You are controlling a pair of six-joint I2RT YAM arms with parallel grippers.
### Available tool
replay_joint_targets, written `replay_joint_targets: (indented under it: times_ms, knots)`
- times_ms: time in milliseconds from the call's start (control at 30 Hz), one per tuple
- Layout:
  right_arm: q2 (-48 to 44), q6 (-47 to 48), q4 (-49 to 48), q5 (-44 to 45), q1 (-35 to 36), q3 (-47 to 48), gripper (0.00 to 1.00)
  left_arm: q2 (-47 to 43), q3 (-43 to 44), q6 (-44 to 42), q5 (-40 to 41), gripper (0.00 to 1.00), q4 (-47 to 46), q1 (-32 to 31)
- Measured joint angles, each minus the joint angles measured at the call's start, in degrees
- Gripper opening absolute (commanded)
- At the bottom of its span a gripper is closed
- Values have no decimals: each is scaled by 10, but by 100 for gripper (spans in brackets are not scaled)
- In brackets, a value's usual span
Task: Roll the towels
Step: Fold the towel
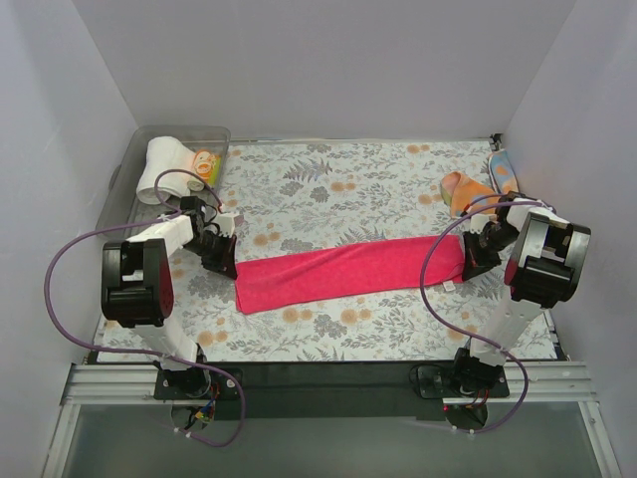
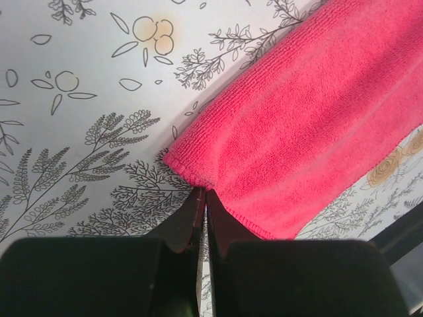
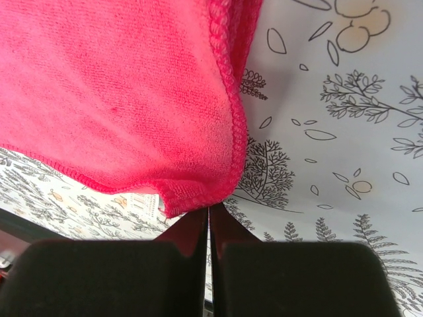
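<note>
A magenta-red towel (image 1: 348,271) lies flat as a long strip across the middle of the floral table covering. My left gripper (image 1: 227,265) is at its left end, and in the left wrist view my left gripper (image 2: 202,192) has its jaws shut on the towel's (image 2: 310,125) corner hem. My right gripper (image 1: 466,261) is at its right end, and in the right wrist view my right gripper (image 3: 209,209) has its jaws shut on the towel's (image 3: 119,92) corner, beside a white label (image 3: 144,206).
A clear plastic bin (image 1: 139,149) at the back left holds a rolled white towel (image 1: 164,167) and a yellow patterned one (image 1: 205,165). An orange towel (image 1: 464,189) and a patterned cloth (image 1: 503,171) lie at the back right. White walls enclose the table.
</note>
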State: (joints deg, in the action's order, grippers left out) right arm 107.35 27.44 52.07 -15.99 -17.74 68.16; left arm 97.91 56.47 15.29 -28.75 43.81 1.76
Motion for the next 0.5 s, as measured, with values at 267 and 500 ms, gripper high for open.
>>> replay_joint_targets:
  times_ms: [267,500]
  knots:
    - [6,7,5,6,-7,8,1,-3,0,1,24,0,-9,0]
    - [7,13,7,7,-10,10,1,-11,0,2,39,0,-16,-1]
